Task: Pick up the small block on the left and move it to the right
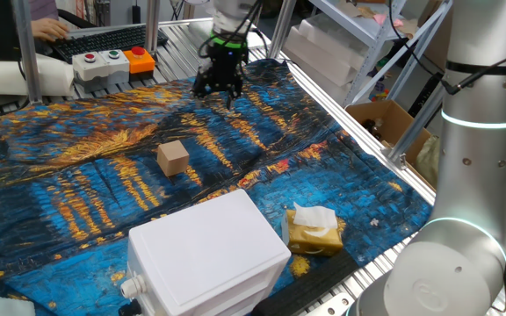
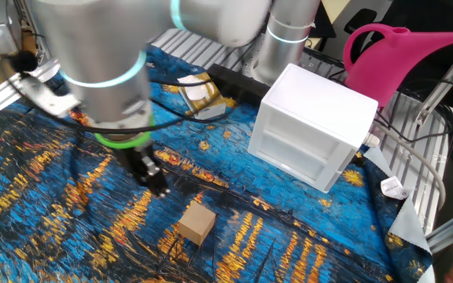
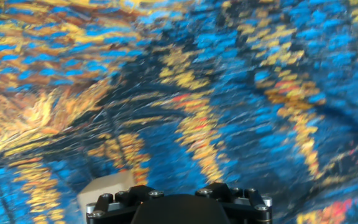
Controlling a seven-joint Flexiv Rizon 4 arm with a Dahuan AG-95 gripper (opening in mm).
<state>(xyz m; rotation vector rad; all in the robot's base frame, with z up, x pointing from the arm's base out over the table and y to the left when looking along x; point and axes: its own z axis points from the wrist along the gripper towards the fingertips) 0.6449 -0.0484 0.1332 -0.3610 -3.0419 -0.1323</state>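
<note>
- The worktop [image 1: 25, 175] is covered by a wrinkled blue and yellow painted cloth [image 1: 86, 202].
- The block [image 1: 172, 159] stands on the cloth, apart from the claw [image 1: 219, 86].
- The claw is mostly open.
- A white box [image 1: 207, 254] stands near the block.

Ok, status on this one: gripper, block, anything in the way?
Gripper above cloth, holding nothing, jaws open. Small block on cloth, untouched. Path clear; white box off aside.

Bright even indoor light; hand view motion-blurred; arm [image 2: 124, 71] blurred in other fixed view.
</note>
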